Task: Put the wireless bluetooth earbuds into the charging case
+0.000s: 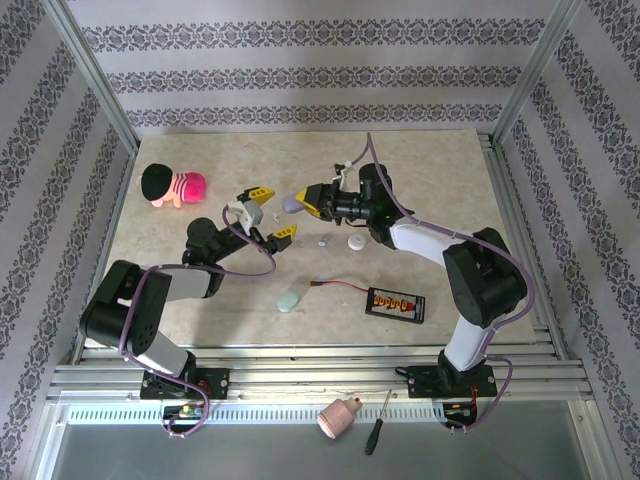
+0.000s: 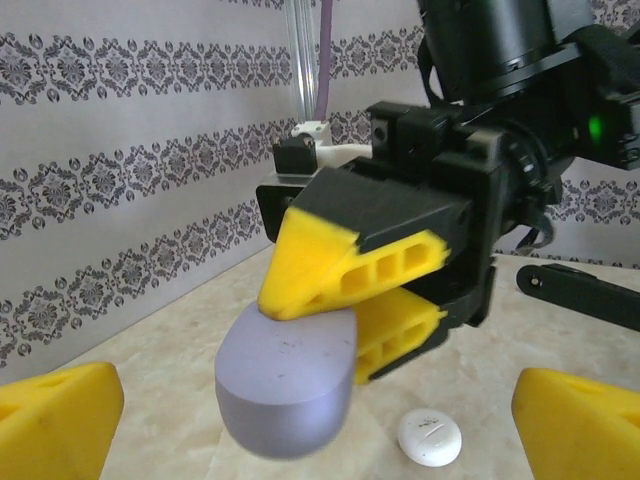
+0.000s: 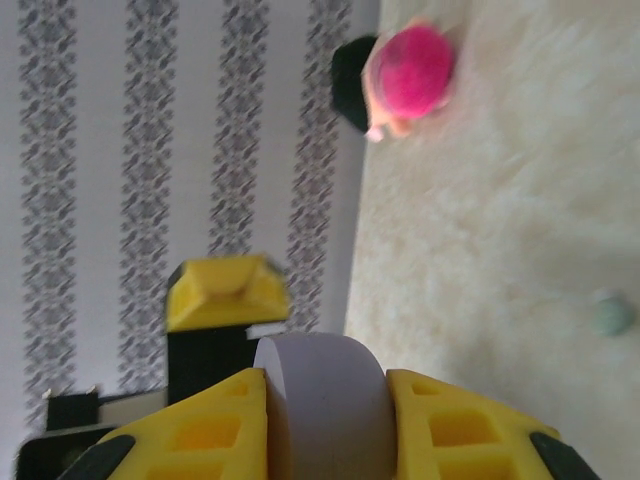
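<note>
Lavender charging case (image 2: pixel 288 385) clamped in right end effector (image 1: pixel 303 203), raised off table (image 1: pixel 430 180). Left end effector (image 1: pixel 271 215) spread wide, empty, flanking case. Pale green earbud (image 3: pixel 608 315) loose beyond right end effector. Insertion judged not started.

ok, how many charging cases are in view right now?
3. Lavender case in the right gripper; white case on the table just beside that gripper; pale green case nearer the front edge, left of the battery pack. More may be hidden.

Three cases (image 1: pixel 291 204) (image 1: pixel 354 241) (image 1: pixel 289 298) (one lavender), one plush (image 1: pixel 175 185)
</note>
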